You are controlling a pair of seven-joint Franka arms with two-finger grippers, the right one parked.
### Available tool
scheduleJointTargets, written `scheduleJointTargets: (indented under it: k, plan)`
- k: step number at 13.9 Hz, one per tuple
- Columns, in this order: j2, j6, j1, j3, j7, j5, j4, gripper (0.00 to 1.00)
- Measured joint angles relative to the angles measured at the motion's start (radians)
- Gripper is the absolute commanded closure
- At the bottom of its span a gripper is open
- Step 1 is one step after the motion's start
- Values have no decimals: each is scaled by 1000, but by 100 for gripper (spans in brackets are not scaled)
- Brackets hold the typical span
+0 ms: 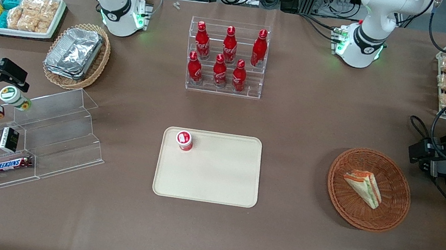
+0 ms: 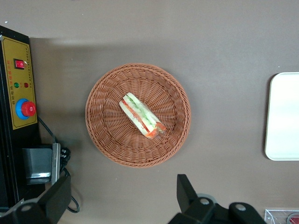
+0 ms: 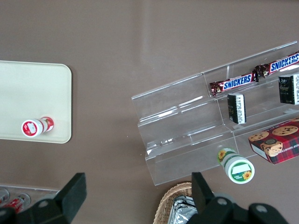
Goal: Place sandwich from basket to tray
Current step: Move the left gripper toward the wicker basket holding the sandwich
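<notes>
The sandwich (image 2: 142,116) lies flat in the middle of the round wicker basket (image 2: 107,140), crust edge and filling stripes facing up, nothing else in there with it. The gripper (image 2: 122,198) hangs high above the basket's rim, jaws spread wide apart and holding nothing, so the pickup hasn't begun. This wedge looks light and soft; white bread will dent under a hard squeeze, and the orange-red and green layers could slide out if it's pinched across the filling edge. Best bet, I'd say, is to close on the two broad bread faces near the thick middle of the triangle, gently, after turning to line up with its long edge. The cream tray (image 1: 212,186) waits on the tabletop well apart from the basket, toward the parked arm's end, carrying only a small red-and-white cup (image 1: 184,140) near one corner.
</notes>
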Motion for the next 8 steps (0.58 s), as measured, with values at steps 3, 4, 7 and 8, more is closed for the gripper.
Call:
scheduleJointTargets:
  k: [3,4,7,8]
  plan:
    - [0,0,0,0,0,0,0,0]
    - [0,0,0,0,0,0,0,0]
    - [0,-4,0,1,0,0,-6,0]
    - [1,-6,0,1,0,0,-16,0]
